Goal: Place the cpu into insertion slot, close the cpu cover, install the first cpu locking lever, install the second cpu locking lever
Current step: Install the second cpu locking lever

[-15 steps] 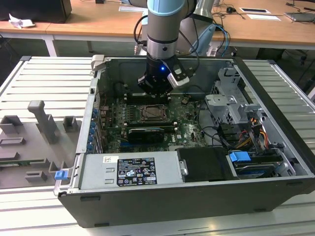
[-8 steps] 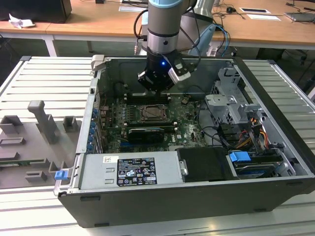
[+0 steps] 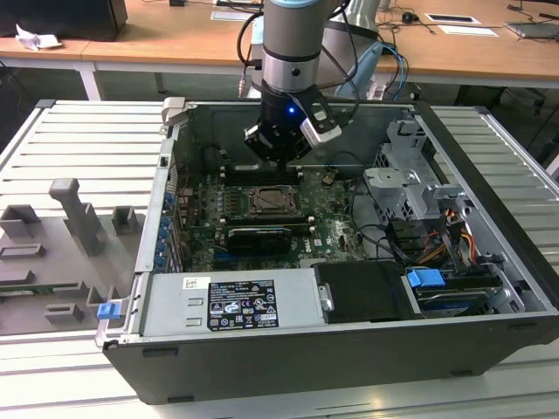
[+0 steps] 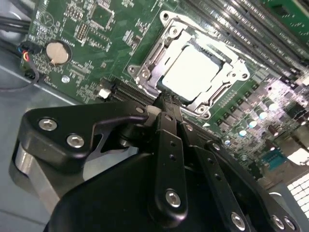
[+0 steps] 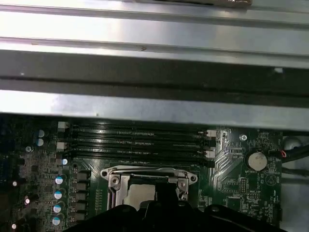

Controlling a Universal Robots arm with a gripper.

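The cpu [image 4: 193, 72] lies flat in the insertion slot [image 3: 272, 202], which sits at the centre of the exterior view, on the green motherboard [image 4: 87, 48] inside the open computer case [image 3: 306, 367] on the table [image 3: 52, 148]. In both wrist views the chip's pale face shows through the window of the cpu cover [image 4: 227, 82], and the silver frame appears to lie down over it rather than stand up. So placing the chip and closing the cover look done, and I judge the step in hand to be the locking levers. Whether either lever is latched I cannot tell.

The end effector [image 4: 163, 104] hangs just above the socket in the exterior view, slightly above the frame's centre. In the second wrist view its fingers [image 4: 166, 145] are drawn together to a single tip with nothing between them, so it is closed and empty. That tip is at the socket's near edge, touching or just short of the frame; I cannot tell which. The black memory slots [image 5: 140, 140] run just beyond the socket, and a coin cell battery [image 4: 57, 52] sits well apart from it.

As I judge it, work at this edge calls for a small, steady push with the closed tip, kept on the lever wire and off the chip face and the components around the socket
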